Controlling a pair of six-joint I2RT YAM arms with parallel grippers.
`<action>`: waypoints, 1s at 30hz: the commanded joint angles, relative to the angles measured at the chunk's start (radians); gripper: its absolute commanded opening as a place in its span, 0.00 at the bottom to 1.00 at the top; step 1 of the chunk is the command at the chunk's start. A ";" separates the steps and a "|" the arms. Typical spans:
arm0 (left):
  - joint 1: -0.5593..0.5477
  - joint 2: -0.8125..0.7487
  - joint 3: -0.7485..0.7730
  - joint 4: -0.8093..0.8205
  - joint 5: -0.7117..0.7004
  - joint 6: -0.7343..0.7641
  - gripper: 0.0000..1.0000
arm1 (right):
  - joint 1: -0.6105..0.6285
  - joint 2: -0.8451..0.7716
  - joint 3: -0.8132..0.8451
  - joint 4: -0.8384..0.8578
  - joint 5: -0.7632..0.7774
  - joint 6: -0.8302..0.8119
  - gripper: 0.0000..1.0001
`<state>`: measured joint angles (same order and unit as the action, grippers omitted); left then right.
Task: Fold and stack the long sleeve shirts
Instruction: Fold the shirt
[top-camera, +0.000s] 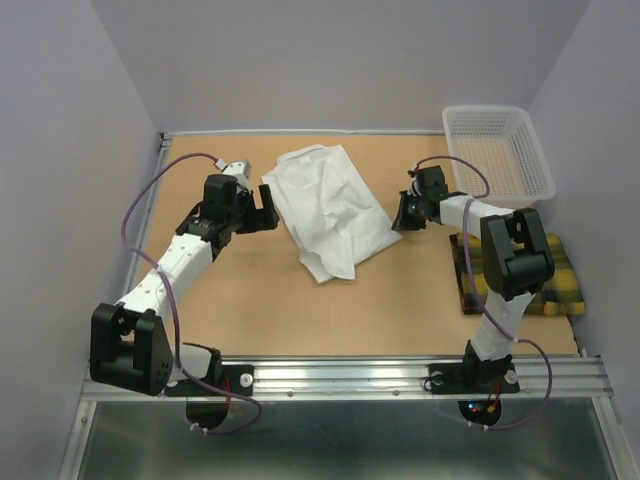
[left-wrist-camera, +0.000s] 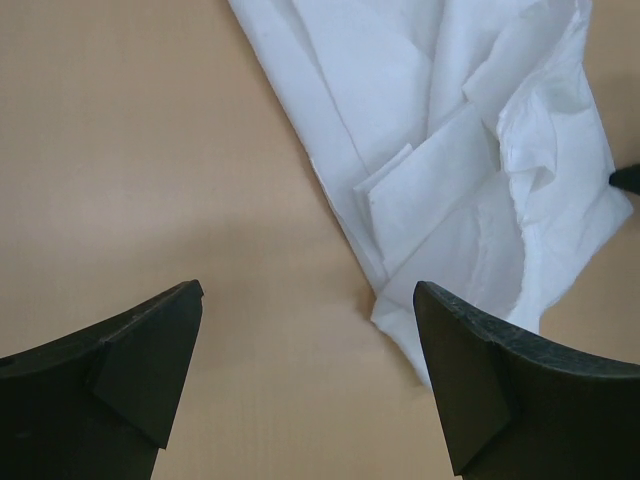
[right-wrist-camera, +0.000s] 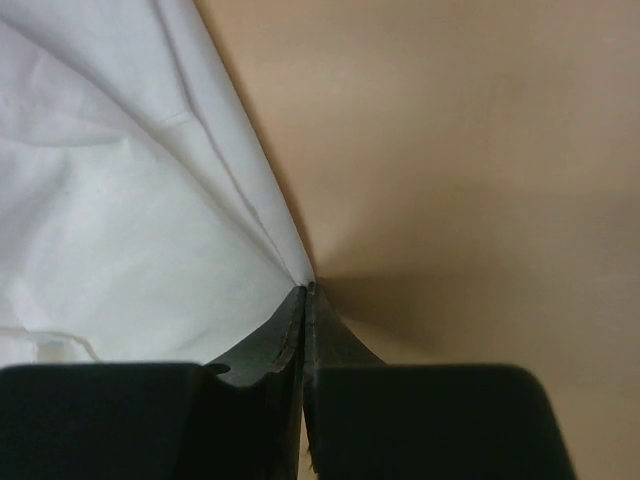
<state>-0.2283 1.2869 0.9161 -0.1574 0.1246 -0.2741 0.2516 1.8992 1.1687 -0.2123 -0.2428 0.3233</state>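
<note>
The white shirt (top-camera: 327, 205) lies crumpled in the middle of the brown table. My right gripper (top-camera: 401, 219) is shut on its right edge; in the right wrist view the cloth (right-wrist-camera: 120, 200) is pinched at my closed fingertips (right-wrist-camera: 306, 292). My left gripper (top-camera: 262, 208) is open and empty beside the shirt's left edge; in the left wrist view the shirt (left-wrist-camera: 470, 150) lies ahead and to the right, between and past my fingers (left-wrist-camera: 470, 370). The yellow-and-dark plaid shirt (top-camera: 548, 285) lies folded at the right, partly hidden by my right arm.
A white mesh basket (top-camera: 497, 150) stands at the back right corner. Grey walls close in the table on three sides. A metal rail (top-camera: 340, 378) runs along the near edge by the arm bases.
</note>
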 joint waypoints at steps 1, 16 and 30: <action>-0.092 -0.031 0.001 0.018 0.087 0.084 0.99 | -0.028 -0.070 -0.003 -0.064 0.011 -0.030 0.14; -0.519 -0.008 -0.100 0.153 -0.235 0.294 0.98 | -0.028 -0.405 -0.101 -0.065 -0.036 0.042 0.88; -0.611 0.253 -0.014 0.186 -0.439 0.415 0.79 | -0.028 -0.548 -0.201 -0.065 -0.052 0.071 0.88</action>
<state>-0.8314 1.5242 0.8352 -0.0257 -0.1974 0.1024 0.2222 1.3930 0.9958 -0.2890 -0.2752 0.3782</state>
